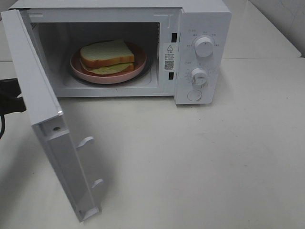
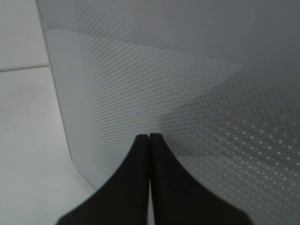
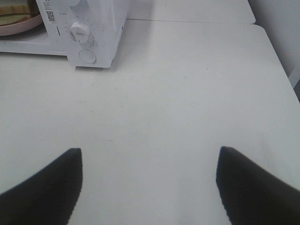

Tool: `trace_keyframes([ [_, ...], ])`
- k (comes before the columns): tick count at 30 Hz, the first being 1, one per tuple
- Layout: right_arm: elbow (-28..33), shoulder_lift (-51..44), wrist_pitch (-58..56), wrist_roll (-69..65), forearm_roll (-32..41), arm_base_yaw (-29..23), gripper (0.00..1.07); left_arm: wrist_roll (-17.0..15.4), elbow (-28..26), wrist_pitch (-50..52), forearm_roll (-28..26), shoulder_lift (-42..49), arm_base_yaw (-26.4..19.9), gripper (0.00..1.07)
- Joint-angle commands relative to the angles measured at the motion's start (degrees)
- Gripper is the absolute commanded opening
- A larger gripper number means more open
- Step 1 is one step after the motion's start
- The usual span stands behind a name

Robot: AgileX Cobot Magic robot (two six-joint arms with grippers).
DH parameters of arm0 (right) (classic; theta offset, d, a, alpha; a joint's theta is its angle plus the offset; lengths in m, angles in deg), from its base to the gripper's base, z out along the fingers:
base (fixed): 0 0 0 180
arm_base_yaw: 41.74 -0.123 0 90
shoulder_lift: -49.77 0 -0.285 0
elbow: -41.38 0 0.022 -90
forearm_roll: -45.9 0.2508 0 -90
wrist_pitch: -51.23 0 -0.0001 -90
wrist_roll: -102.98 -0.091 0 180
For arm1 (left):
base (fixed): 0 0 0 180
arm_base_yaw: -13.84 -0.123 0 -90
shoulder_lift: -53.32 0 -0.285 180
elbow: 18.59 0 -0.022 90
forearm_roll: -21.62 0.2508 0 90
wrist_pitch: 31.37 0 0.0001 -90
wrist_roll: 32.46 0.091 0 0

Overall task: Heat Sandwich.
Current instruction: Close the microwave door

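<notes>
The sandwich, white bread with tan crust and yellow filling, lies on a round pink plate inside the open white microwave. The microwave door stands swung open to the left. My left gripper is shut and empty, its tips against the outer dotted glass of the door; part of its arm shows dark at the exterior view's left edge. My right gripper is open and empty above the table, well back from the microwave. An edge of the sandwich shows there.
The microwave has two knobs and a round button on its right panel. The white table stretches in front and to the right. A wall edge runs along the table's far right side.
</notes>
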Motion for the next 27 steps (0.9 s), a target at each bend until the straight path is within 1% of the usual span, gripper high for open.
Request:
trace_keyframes([
  [1, 0.2, -1.5, 0.7, 0.5, 0.2, 0.4, 0.76, 1.8, -0.5, 1.7, -2.7, -0.9, 3.2, 0.00],
  [3, 0.2, -1.5, 0.7, 0.5, 0.2, 0.4, 0.76, 2.8, -0.5, 2.2, -6.0, -1.8, 5.3, 0.00],
  [9, 0.2, -1.5, 0.7, 0.5, 0.2, 0.4, 0.76, 3.0, -1.4, 2.5, -7.6, -3.0, 8.1, 0.00],
  [12, 0.2, -1.5, 0.7, 0.5, 0.2, 0.4, 0.76, 3.0, -3.6, 2.1, -8.8, -4.2, 10.5, 0.00],
  [13, 0.2, -1.5, 0.7, 0.5, 0.2, 0.4, 0.76, 3.0, -3.6, 2.1, -8.8, -4.2, 10.5, 0.00],
  [16, 0.2, -1.5, 0.7, 0.5, 0.2, 0.4, 0.76, 3.0, -6.0, 1.5, -10.0, -5.2, 12.7, 0.00],
  [19, 0.2, -1.5, 0.7, 0.5, 0.2, 0.4, 0.76, 3.0, -7.2, 0.4, -10.8, -5.6, 13.9, 0.00],
  [22, 0.2, -1.5, 0.7, 0.5, 0.2, 0.4, 0.76, 3.4, -10.0, -3.2, -14.3, -5.6, 16.4, 0.00],
  [23, 0.2, -1.5, 0.7, 0.5, 0.2, 0.4, 0.76, 3.4, -10.0, -3.2, -14.3, -5.6, 16.4, 0.00],
  [24, 0.2, -1.5, 0.7, 0.5, 0.2, 0.4, 0.76, 3.7, -10.7, -4.1, -15.4, -5.6, 16.8, 0.00],
  [25, 0.2, -1.5, 0.7, 0.5, 0.2, 0.4, 0.76, 5.3, -12.3, -5.6, -17.5, -5.6, 18.1, 0.00],
  [26, 0.2, -1.5, 0.7, 0.5, 0.2, 0.4, 0.76, 6.1, -13.2, -6.4, -18.4, -5.6, 18.7, 0.00],
  [27, 0.2, -1.5, 0.7, 0.5, 0.2, 0.4, 0.76, 6.1, -13.2, -6.4, -18.4, -5.6, 18.7, 0.00],
])
